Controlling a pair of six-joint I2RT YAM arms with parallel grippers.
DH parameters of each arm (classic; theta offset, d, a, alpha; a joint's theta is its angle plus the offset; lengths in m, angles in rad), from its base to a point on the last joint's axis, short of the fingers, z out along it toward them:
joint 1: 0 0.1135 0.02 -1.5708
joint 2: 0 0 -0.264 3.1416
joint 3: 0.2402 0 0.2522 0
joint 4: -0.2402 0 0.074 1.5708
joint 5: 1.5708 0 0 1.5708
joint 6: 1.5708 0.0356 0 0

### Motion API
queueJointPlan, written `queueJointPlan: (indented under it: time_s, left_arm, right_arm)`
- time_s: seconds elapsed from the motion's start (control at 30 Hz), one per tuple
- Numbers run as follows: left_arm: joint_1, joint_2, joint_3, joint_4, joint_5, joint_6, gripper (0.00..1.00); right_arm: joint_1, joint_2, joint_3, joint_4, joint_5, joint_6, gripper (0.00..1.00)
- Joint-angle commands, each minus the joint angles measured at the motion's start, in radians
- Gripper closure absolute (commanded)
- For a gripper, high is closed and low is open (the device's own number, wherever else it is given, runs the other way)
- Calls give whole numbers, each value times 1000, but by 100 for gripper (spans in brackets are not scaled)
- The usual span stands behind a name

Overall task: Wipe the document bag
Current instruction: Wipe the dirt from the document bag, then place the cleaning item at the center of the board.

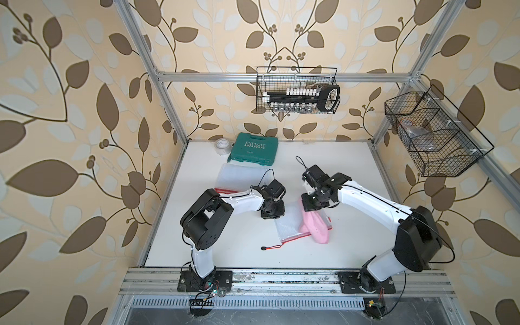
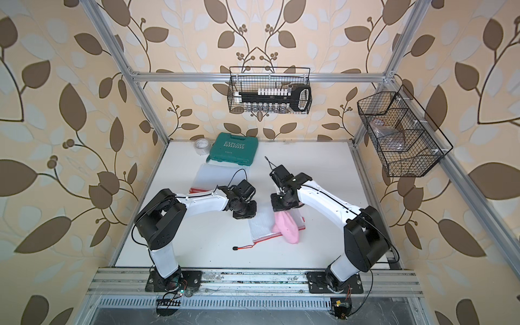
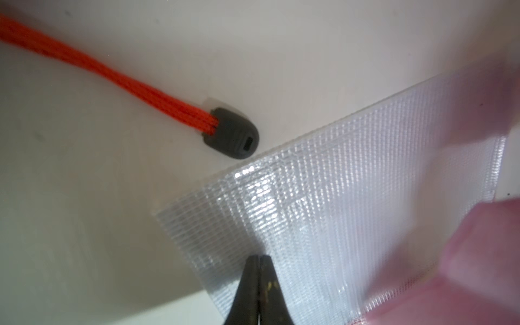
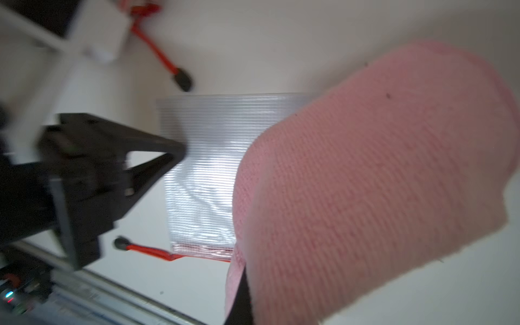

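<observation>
Your right gripper clamps pink cloth; bare document bag lies frame-left of it, toward the shut left gripper.

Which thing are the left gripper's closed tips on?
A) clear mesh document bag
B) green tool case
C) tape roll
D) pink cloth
A: in the left wrist view the left gripper, jaws shut, rests its tips on the document bag near its edge. The pink cloth is held by the right gripper.
</observation>
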Motion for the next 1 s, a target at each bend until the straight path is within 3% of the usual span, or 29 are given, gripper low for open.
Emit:
queueJointPlan:
  time_s: [0.0, 0.1, 0.2, 0.33, 0.47, 0.63, 0.77, 0.8, 0.83, 0.9, 0.97]
  left_arm:
    - [18, 54, -16, -84, -47, 28, 94]
    - [19, 51, -20, -86, -50, 30, 94]
    - [27, 48, -28, -84, -47, 33, 94]
    - [39, 51, -29, -81, -42, 42, 95]
    - [58, 55, -24, -84, -35, 56, 95]
    - [91, 39, -31, -94, -40, 70, 95]
    - [130, 3, -54, -80, -41, 78, 95]
    - [135, 5, -50, -81, -36, 83, 95]
    - [136, 12, -41, -82, -34, 89, 95]
    - [136, 25, -25, -82, -20, 97, 95]
    - [137, 28, -19, -76, -10, 97, 95]
  right_arm:
    - [2, 104, 0, 104, -224, 0, 100]
    - [-35, 147, -29, 78, -182, -6, 100]
    - [-152, 114, -97, -16, -27, 2, 100]
    - [-341, -17, -195, -121, 156, 12, 100]
    - [-452, -151, -233, -214, 292, 21, 100]
    - [-462, -220, -203, -306, 395, 72, 100]
    - [-462, -181, -209, -287, 373, 74, 100]
    - [-464, -163, -213, -273, 337, 63, 88]
    - [-464, -137, -210, -270, 285, 54, 54]
    - [-460, -119, -205, -278, 242, 69, 7]
    - [-448, -168, -195, -294, 234, 93, 2]
